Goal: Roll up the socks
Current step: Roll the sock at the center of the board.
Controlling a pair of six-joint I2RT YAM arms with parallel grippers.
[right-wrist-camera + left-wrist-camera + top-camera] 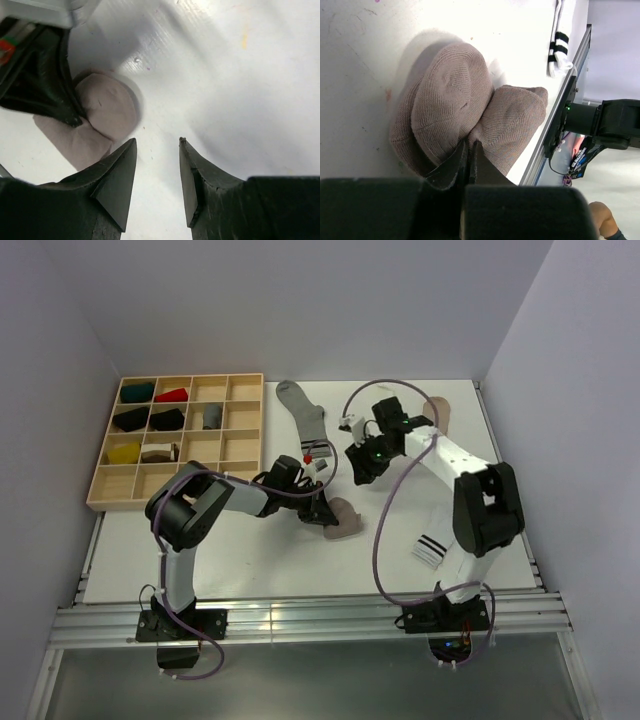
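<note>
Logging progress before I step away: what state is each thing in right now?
taupe sock: bundled up, pinched.
left pincer: shut on taupe sock.
right pincer: open, empty.
grey sock: flat, unrolled.
white striped sock: flat, unrolled.

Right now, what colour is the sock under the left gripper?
Taupe sock; left wrist view shows it best.

The left arm (185,512) and the right arm (487,505) are built alike, with chunky black joint housings, smooth white links and a black base (165,625) each. A thin purple cable (378,540) runs along each arm. A small green light (379,452) glows on the right wrist. The right pincer (157,142) has matte black, wedge-shaped fingers tapering to pointed tips. The left pincer (470,146) is black too.
</note>
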